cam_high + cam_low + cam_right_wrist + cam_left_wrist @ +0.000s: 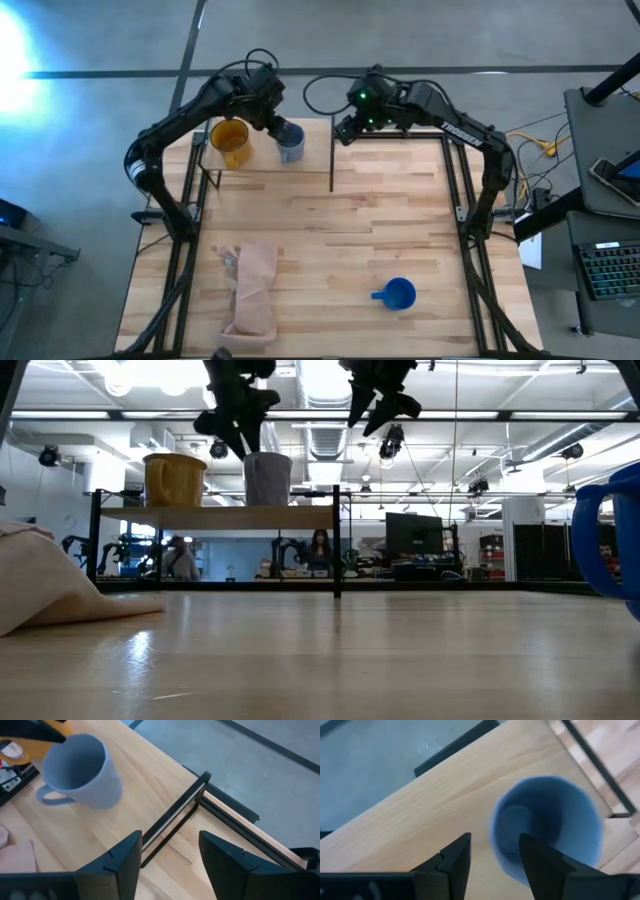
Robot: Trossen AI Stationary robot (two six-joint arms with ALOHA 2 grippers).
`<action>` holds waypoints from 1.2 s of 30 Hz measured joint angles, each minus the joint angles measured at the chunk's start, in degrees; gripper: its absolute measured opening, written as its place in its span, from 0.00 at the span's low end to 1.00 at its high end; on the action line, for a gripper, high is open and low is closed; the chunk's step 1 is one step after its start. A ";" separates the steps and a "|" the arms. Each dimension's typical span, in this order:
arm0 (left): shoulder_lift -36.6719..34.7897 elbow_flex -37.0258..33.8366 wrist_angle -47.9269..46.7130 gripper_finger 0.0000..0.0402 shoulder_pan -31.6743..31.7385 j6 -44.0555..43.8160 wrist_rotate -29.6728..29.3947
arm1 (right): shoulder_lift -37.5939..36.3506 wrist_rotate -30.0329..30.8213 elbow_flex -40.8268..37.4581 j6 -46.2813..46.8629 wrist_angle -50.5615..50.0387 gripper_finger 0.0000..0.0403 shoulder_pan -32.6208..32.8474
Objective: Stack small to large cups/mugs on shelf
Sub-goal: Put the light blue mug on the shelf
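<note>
The yellow-orange mug [230, 141] and the pale grey-blue mug [291, 143] stand upright side by side on the shelf [258, 160] at the table's far left. They also show in the low view, yellow-orange [173, 480] and grey-blue [268, 479]. The bright blue mug [397, 293] stands on the table near the front right. My left gripper [494, 851] is open just above the grey-blue mug [545, 830]; its fingers stand on either side of the rim wall [493, 832], one over the hollow, one outside. My right gripper [170, 855] is open and empty above the shelf's right end post [175, 817].
A tan cloth [250, 290] lies crumpled at the table's front left. Black frame rails run along the table's left [190, 215] and right [462, 215] sides. The shelf's black post [337, 540] stands at its right end.
</note>
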 joint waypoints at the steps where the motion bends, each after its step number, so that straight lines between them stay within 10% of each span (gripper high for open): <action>1: 0.27 0.00 -0.14 0.38 0.34 0.00 0.00 | 0.00 0.00 -0.27 0.02 0.01 0.47 0.00; 15: 4.21 -0.07 -0.44 0.36 1.11 2.56 -0.05 | 0.00 -0.01 -2.16 0.61 -0.03 0.47 0.00; 29: 4.34 -0.07 -0.64 0.03 1.13 4.72 -0.66 | 0.02 0.02 -2.16 0.34 0.29 0.47 0.00; 36: 4.09 0.02 -5.85 0.03 1.25 4.57 -3.38 | 0.02 0.15 -2.16 0.13 0.40 0.47 0.00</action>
